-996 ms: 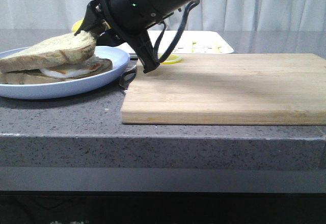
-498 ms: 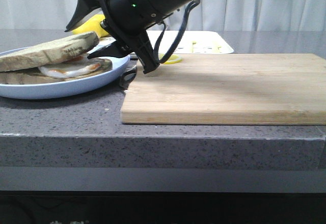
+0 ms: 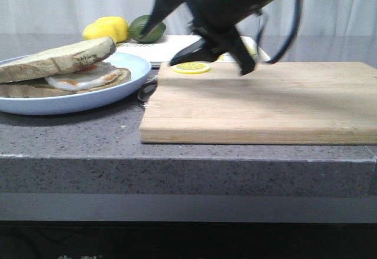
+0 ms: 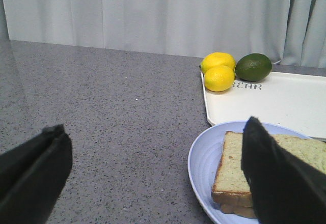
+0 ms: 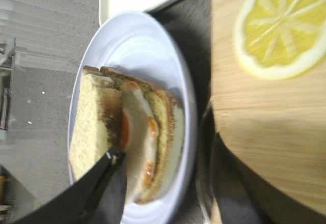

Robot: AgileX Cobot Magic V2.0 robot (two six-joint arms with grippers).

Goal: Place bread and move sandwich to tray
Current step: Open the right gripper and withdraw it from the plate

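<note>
Front view has the bread [image 3: 56,59] already topping the sandwich [image 3: 65,73] on the plate [image 3: 126,82] at the worktop's left edge, right gripper [image 3: 171,38] empty and spread (left gripper [image 4: 153,173] too), so grip the plate's rim level and carry it to the tray [image 3: 177,50] at the back.

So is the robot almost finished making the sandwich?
Yes. The top bread already lies over the egg, so the sandwich is built on the blue plate. The right gripper is open and empty above the cutting board, and the left gripper is open near the plate. Left to do: moving the sandwich onto the white tray, which holds lemons and a lime.
</note>
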